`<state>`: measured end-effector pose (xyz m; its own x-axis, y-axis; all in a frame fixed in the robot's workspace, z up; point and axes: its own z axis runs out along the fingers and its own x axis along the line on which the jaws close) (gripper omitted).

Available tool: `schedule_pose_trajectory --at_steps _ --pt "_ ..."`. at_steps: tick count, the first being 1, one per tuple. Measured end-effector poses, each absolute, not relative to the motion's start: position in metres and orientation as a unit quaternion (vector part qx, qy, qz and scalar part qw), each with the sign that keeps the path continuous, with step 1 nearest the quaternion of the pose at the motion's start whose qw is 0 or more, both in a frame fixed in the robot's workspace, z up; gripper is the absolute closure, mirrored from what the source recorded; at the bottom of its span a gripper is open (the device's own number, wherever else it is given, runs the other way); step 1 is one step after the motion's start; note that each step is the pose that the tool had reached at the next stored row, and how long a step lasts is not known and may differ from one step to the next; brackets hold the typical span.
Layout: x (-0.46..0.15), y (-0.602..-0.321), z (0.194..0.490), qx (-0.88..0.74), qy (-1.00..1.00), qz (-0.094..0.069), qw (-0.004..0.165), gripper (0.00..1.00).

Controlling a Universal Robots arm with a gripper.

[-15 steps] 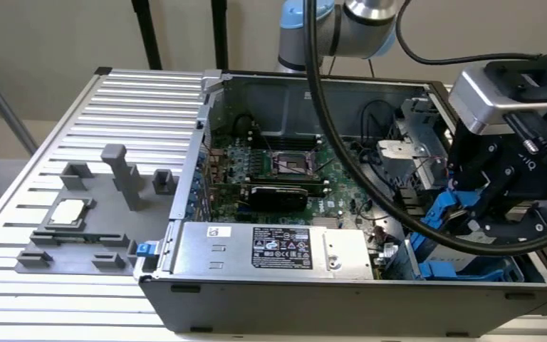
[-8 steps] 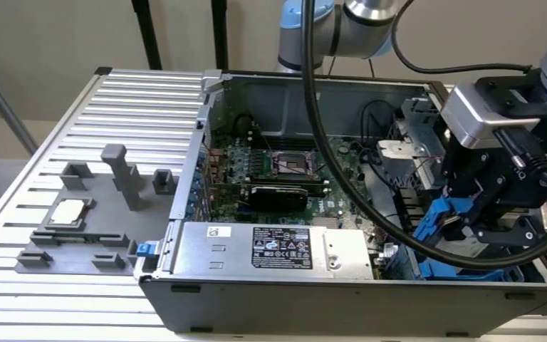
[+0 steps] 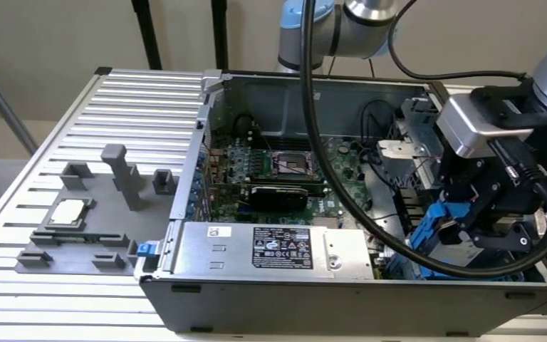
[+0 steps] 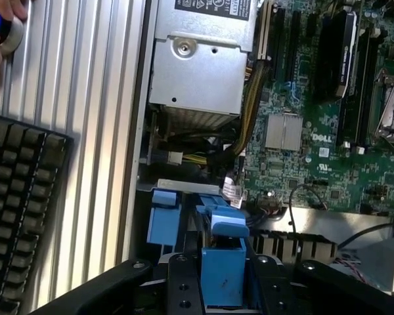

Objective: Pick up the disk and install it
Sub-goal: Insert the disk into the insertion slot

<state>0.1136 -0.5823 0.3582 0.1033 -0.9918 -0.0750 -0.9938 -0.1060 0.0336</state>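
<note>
An open computer case (image 3: 350, 299) is seen lying on a slatted metal table (image 3: 140, 100), its green motherboard (image 3: 283, 171) exposed. At the exterior view's right end of the case, the black gripper (image 3: 466, 231) is lowered into the interior. Its jaws are closed narrowly on the disk (image 3: 461, 254), which is held by its bright blue carrier frame, just beside the end of the silver power supply (image 3: 273, 249) with the black label. In the wrist view, the blue frame of the disk (image 4: 222, 279) is seen clamped between the two fingers of the gripper (image 4: 221, 262), close to another blue bracket (image 4: 164, 220) inside the case. A small square processor chip (image 3: 69, 212) rests on a grey fixture on the table, well apart from the gripper.
</note>
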Motion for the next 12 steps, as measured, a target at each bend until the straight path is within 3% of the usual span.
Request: schedule_pose_trajectory --at_steps 10,11,12 --pt "0.1137 -0.5823 0.3571 -0.743 0.668 0.039 0.013 1.0" --pt "0.1137 -0.5823 0.3571 -0.743 0.668 0.039 0.013 0.0" --pt "0.1137 -0.5824 0.3573 -0.743 0.668 0.039 0.013 0.0"
